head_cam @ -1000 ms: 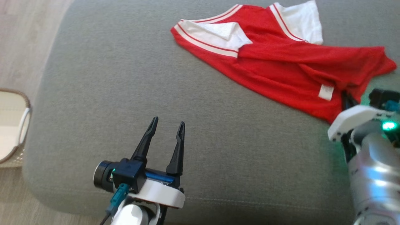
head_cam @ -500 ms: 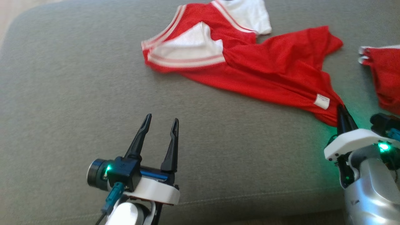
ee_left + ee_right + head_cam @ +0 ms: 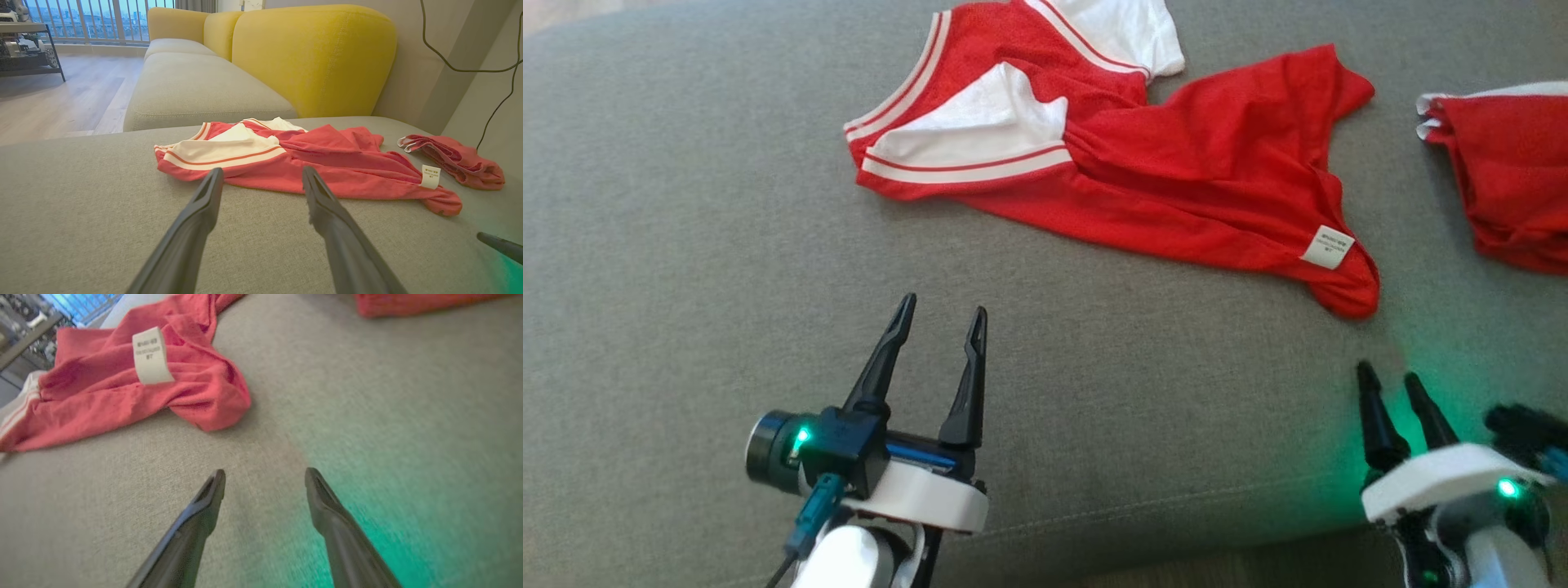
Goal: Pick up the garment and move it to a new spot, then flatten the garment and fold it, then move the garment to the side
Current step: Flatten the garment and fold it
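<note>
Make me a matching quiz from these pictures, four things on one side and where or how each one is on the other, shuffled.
1 red and white garment
2 care label
3 second red garment
4 right gripper

A at the far right edge of the head view
B open, over bare grey cushion
C white, near the garment's lower right corner
D crumpled, mid-cushion

Pairs: 1-D, 2-C, 3-A, 4-B

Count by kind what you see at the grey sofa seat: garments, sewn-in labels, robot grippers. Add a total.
Garments: 2, the spread garment and the bunched garment
Labels: 1, the white label
Grippers: 2, left gripper and right gripper
Total: 5
</note>
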